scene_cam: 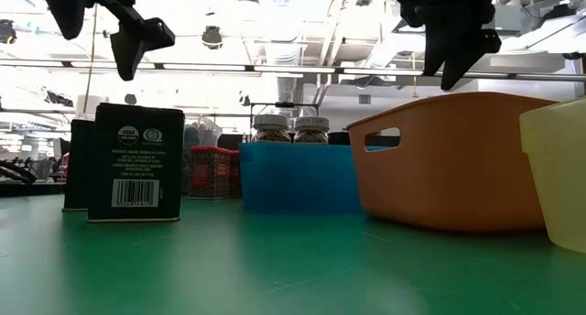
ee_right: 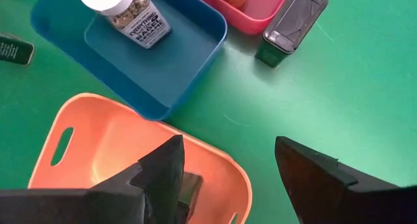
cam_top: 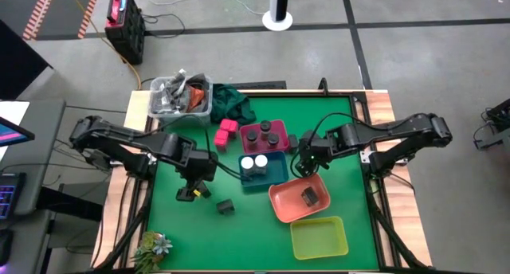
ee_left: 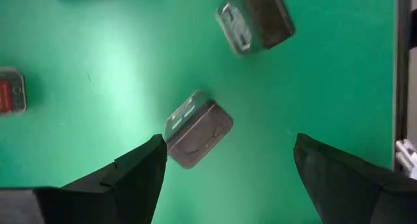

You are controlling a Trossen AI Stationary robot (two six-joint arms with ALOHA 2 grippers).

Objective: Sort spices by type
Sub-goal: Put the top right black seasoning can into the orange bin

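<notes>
My left gripper (cam_top: 191, 192) hangs open above two dark grey boxes on the green mat. In the left wrist view its fingers (ee_left: 228, 142) stand either side of one box (ee_left: 199, 127), without touching it. The second box (ee_left: 255, 19) stands farther off. My right gripper (cam_top: 307, 158) is open over the far rim of the salmon tray (ee_right: 98, 139), which has one dark box (cam_top: 311, 196) in it. Two white-capped jars (cam_top: 255, 162) stand in the blue tray (cam_top: 275, 178). Dark-capped jars (cam_top: 265, 135) fill the pink tray. Pink blocks (cam_top: 225, 131) stand on the mat.
Another dark box (ee_right: 290, 25) stands on the mat beside the pink tray (ee_right: 260, 6). The yellow-green tray (cam_top: 319, 236) sits near the front edge. A clear bin of clutter (cam_top: 182, 97) and a dark green cloth (cam_top: 231, 105) lie at the far edge. A small plant (cam_top: 153, 246) is at the near left corner.
</notes>
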